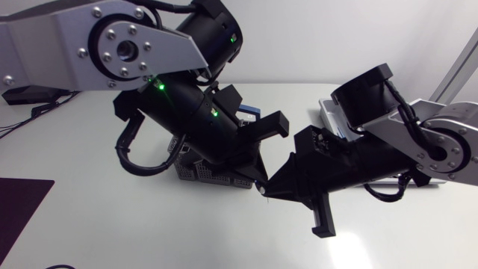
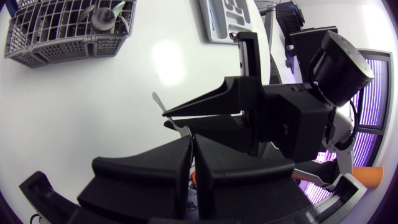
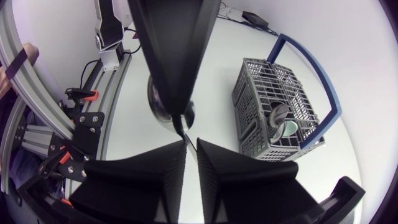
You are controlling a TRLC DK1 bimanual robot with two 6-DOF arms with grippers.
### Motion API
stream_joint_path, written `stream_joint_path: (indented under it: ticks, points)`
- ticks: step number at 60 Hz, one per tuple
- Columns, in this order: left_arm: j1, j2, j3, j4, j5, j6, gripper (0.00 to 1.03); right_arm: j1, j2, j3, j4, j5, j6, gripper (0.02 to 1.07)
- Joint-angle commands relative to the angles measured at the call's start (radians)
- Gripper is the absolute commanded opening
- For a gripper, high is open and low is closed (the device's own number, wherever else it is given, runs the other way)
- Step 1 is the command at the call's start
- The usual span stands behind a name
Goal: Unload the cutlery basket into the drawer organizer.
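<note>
Spoon (image 3: 163,102) in air over desk (image 1: 112,224), left tool (image 2: 191,155) and right tool (image 3: 191,155) both clenched on it. Likely handover. Basket (image 2: 62,34) holds more cutlery (image 2: 106,15). Organizer (image 2: 219,22) well apart, contents unclear. Most unloading left.

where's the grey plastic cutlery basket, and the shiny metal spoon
grey plastic cutlery basket (image 3: 244,106), right wrist view, its side wall
shiny metal spoon (image 3: 158,102), right wrist view, its bowl
</note>
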Motion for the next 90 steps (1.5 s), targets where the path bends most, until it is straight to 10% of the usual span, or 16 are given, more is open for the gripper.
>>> stream_joint_path:
  ticks: [1,16,32,41,54,90]
  points:
    - [-0.001,-0.001,-0.02,-0.006,0.028,0.004,0.04,0.008,0.015,0.005,0.025,-0.01,0.034,0.08]
    - [0.025,-0.002,-0.018,-0.005,0.061,-0.002,0.16,0.007,0.017,0.008,0.019,-0.017,0.037,0.08]
    - [0.08,-0.001,-0.007,-0.005,0.182,-0.028,0.8,0.004,0.023,0.002,0.011,-0.017,0.037,0.08]
    - [0.113,-0.004,0.011,-0.005,0.186,-0.031,0.97,-0.009,0.025,-0.002,0.002,-0.017,0.034,0.08]
    - [0.189,0.004,0.049,-0.006,0.148,-0.048,0.98,-0.085,0.021,-0.004,-0.052,-0.014,-0.018,0.08]
    - [0.189,0.07,0.082,-0.023,-0.306,-0.01,0.96,-0.699,0.114,0.113,-0.345,-0.078,-0.527,0.08]
